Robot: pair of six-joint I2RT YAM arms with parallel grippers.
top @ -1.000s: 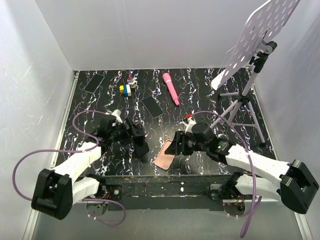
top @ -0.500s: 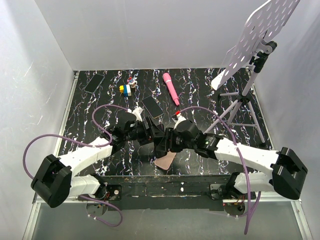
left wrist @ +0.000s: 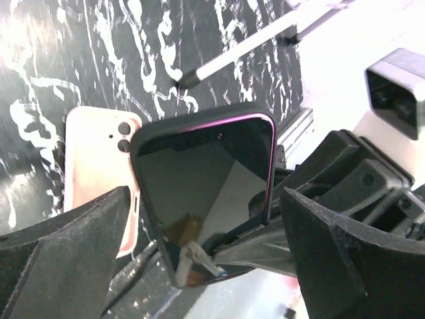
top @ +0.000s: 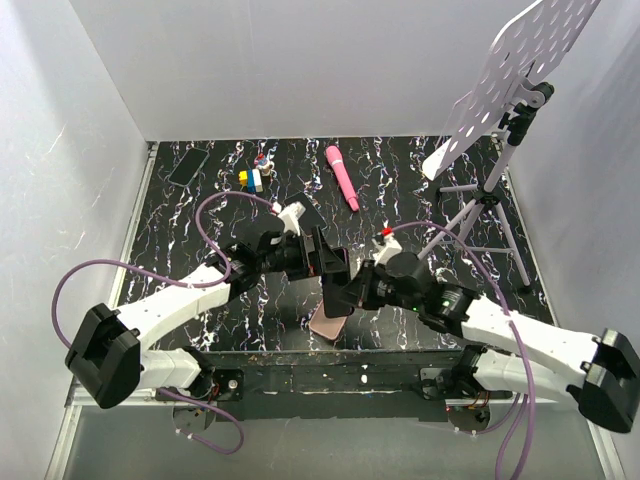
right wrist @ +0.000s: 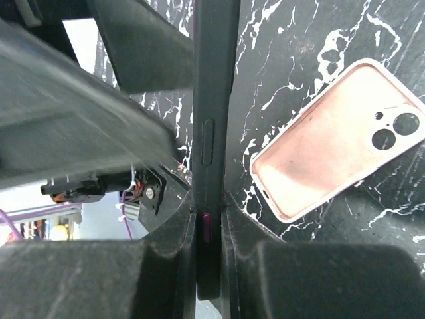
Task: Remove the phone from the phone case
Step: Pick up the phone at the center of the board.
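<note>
The phone [right wrist: 212,133], slim and black, stands on edge above the table, and my right gripper [right wrist: 211,226] is shut on its lower end. The phone's glossy screen [left wrist: 199,212] faces the left wrist camera. My left gripper [left wrist: 206,199] is open, one finger [left wrist: 66,259] on each side of the phone and neither touching it. The phone case [right wrist: 339,153], pale pink, lies flat and empty on the marbled table just below. From above, the phone [top: 334,285] hangs between my left gripper [top: 330,265] and my right gripper [top: 345,296], over the phone case [top: 326,322].
A bare black phone [top: 188,166] lies at the far left and another [top: 314,216] sits behind my left arm. A pink wand [top: 341,177] and toy blocks [top: 251,179] lie at the back. A music stand's tripod [top: 485,215] stands at the right. The table's near edge [top: 330,355] is close.
Both arms came together over the pink case. The right jaws closed on the phone. The left jaws spread wide and let it go.
</note>
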